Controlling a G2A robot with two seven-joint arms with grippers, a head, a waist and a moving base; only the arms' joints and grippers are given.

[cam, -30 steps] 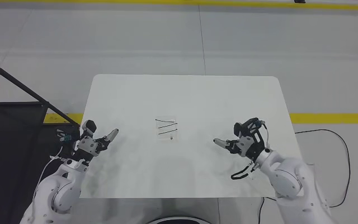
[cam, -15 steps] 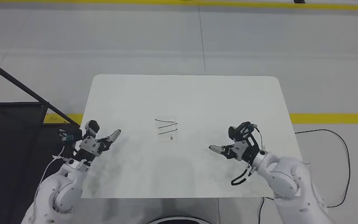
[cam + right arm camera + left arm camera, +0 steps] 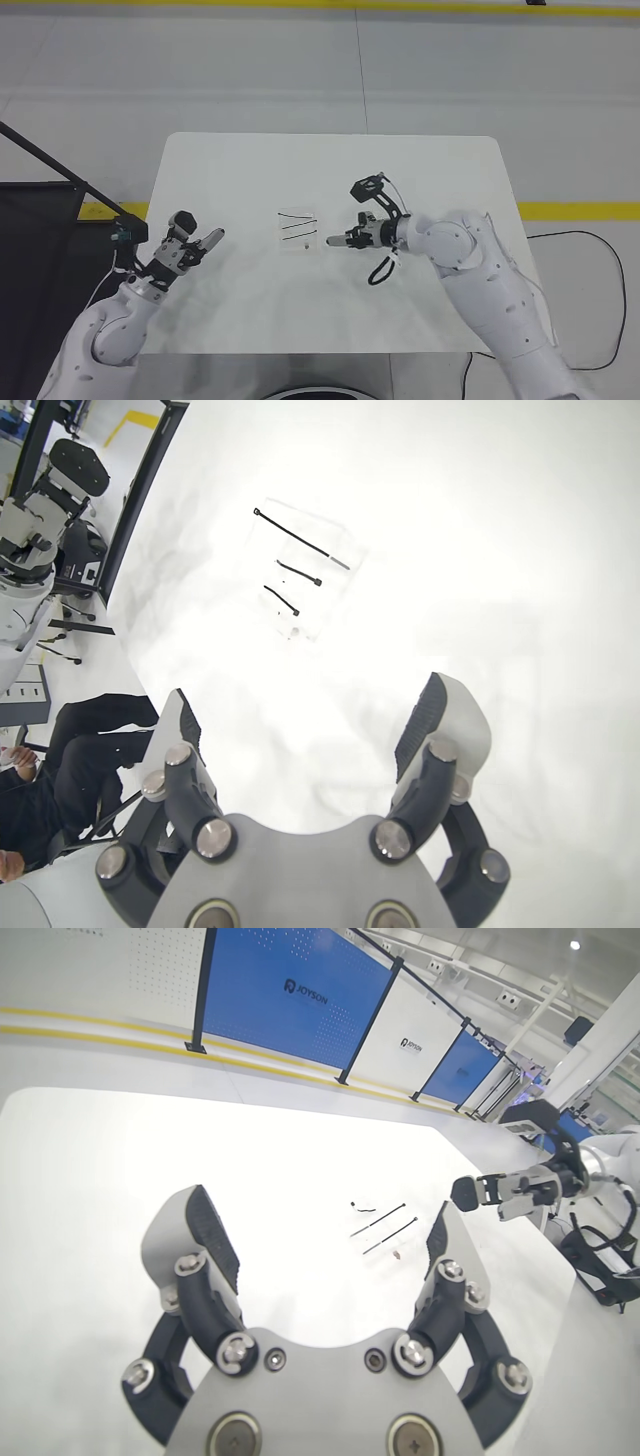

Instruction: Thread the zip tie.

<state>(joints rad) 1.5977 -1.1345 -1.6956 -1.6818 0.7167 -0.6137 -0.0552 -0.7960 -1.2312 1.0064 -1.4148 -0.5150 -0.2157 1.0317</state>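
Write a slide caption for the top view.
Left gripper and right gripper, both open, flank zip ties on a white table.

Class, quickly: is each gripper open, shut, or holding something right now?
Left gripper: open, holding nothing.
Right gripper: open, holding nothing.

A white bench [image 3: 400,180] with rounded corners stands on a pale grey floor [image 3: 250,70]. A yellow stripe [image 3: 575,211] on the floor shows at either side of the bench. A black mesh panel [image 3: 35,240] stands off its left edge. A clear sheet [image 3: 330,600] lies flat near the bench's middle, with a small brownish speck [image 3: 396,1255] at one edge of it. Blue and white barrier panels [image 3: 290,993] line the room beyond.
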